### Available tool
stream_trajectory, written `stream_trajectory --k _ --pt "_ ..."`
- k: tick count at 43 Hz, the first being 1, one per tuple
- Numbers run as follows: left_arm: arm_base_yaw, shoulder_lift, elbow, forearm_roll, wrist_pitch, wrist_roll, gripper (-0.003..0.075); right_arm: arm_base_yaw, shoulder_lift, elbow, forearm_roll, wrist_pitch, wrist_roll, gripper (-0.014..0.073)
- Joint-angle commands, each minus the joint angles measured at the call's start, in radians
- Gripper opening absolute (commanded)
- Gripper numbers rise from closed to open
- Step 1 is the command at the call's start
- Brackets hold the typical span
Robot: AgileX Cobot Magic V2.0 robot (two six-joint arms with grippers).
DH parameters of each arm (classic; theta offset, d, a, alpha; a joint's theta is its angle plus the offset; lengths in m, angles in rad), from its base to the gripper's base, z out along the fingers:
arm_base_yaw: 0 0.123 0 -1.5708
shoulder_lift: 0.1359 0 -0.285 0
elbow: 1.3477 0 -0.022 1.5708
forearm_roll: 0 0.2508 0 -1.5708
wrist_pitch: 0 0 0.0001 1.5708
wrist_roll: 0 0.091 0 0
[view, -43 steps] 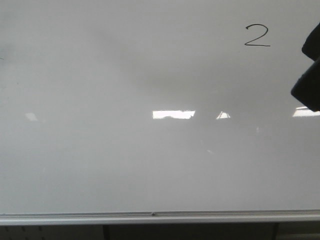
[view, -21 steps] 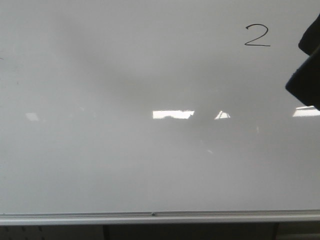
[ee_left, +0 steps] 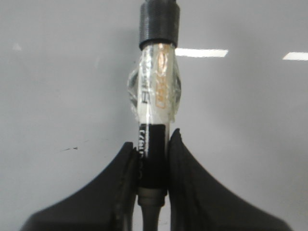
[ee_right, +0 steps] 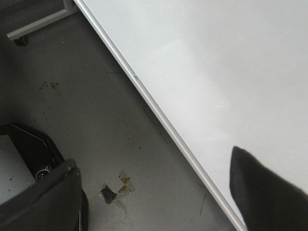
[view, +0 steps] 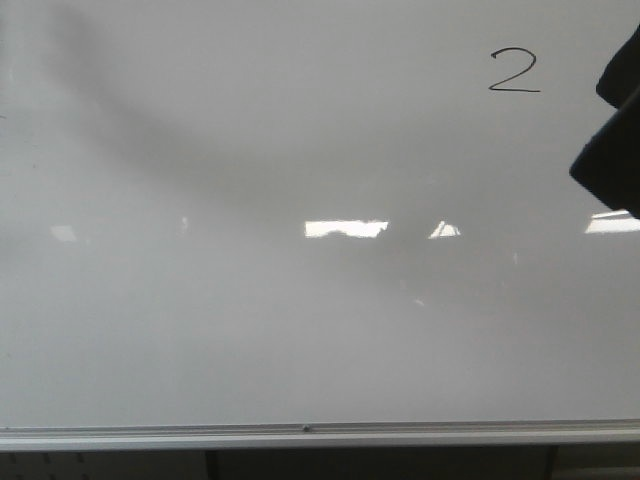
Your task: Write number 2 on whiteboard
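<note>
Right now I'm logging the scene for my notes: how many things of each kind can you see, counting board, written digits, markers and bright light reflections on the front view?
Whiteboard: 1
Written digit 2: 1
Marker, held between the left fingers: 1
Bright light reflections on the board: 4
Total: 7
</note>
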Motion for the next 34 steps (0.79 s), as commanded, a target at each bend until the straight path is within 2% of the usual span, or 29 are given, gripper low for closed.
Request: stream_trajectory --k 1,15,28,34 --pt "0.018 0.007 -0.031 -0.019 -0.108 -0.004 0.0083 -0.004 -0.011 -0.034 0.005 -0.058 -0.003 0.0640" --pt "0.025 0.087 -0.031 -0.019 -0.112 -0.004 0.0102 -0.004 -0.011 -0.034 0.006 -0.077 -0.003 0.0640" --pt "0.025 0.102 -0.031 -0.019 -0.107 -0.004 0.0351 -0.004 -0.011 -0.034 0.006 -0.080 -0.003 0.0640" --pt "0.025 0.102 -0.031 -0.019 -0.107 -0.004 0.0405 -0.004 -0.011 -0.034 0.006 -0.080 -0.003 0.0640"
